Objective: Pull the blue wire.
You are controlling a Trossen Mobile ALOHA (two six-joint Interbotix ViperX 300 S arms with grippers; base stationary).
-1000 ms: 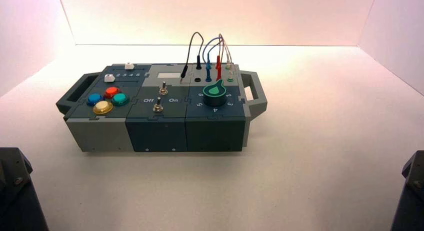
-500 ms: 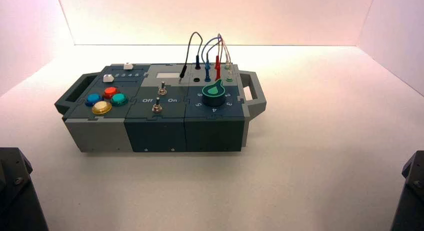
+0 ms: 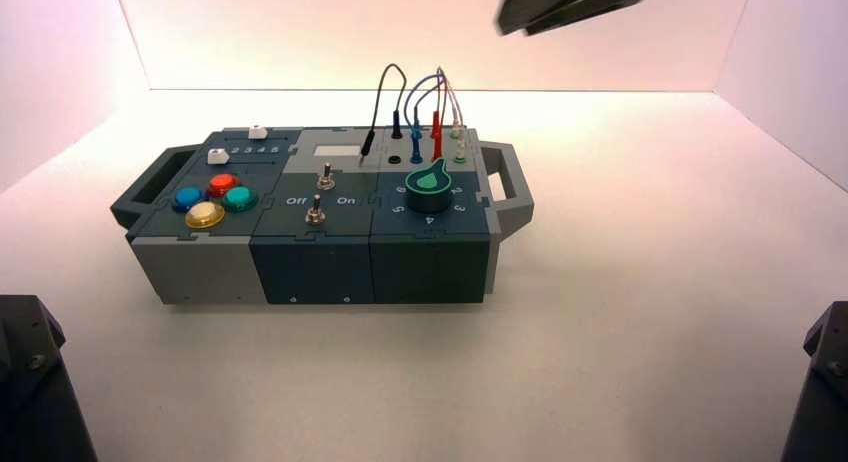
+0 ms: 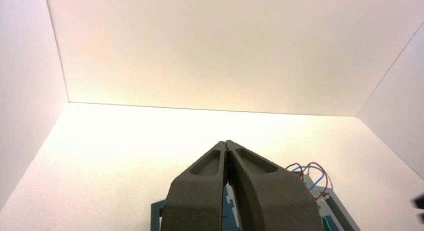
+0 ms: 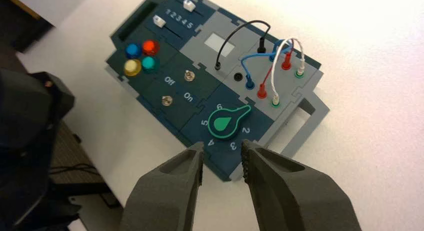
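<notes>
The blue wire [image 3: 418, 86] arches in a loop at the box's back right, among the black, red and white wires. In the right wrist view, the blue wire [image 5: 256, 56] runs between two dark-blue plugs [image 5: 249, 84], both seated in the grey panel. My right gripper [image 5: 222, 153] is open and empty, high above the near right corner of the box and well clear of the wires. It shows as a dark shape at the top of the high view [image 3: 520, 17]. My left gripper [image 4: 226, 143] is shut, empty and parked away from the box.
The box [image 3: 320, 262] stands mid-table with a handle [image 3: 510, 187] at each end. It bears a green knob [image 5: 225, 123], two toggle switches [image 5: 189, 76], coloured buttons [image 5: 141, 56] and white sliders [image 5: 159, 21]. White walls close in the table.
My right gripper has come into the top of the high view, where it did not show before. The box and wires have not moved.
</notes>
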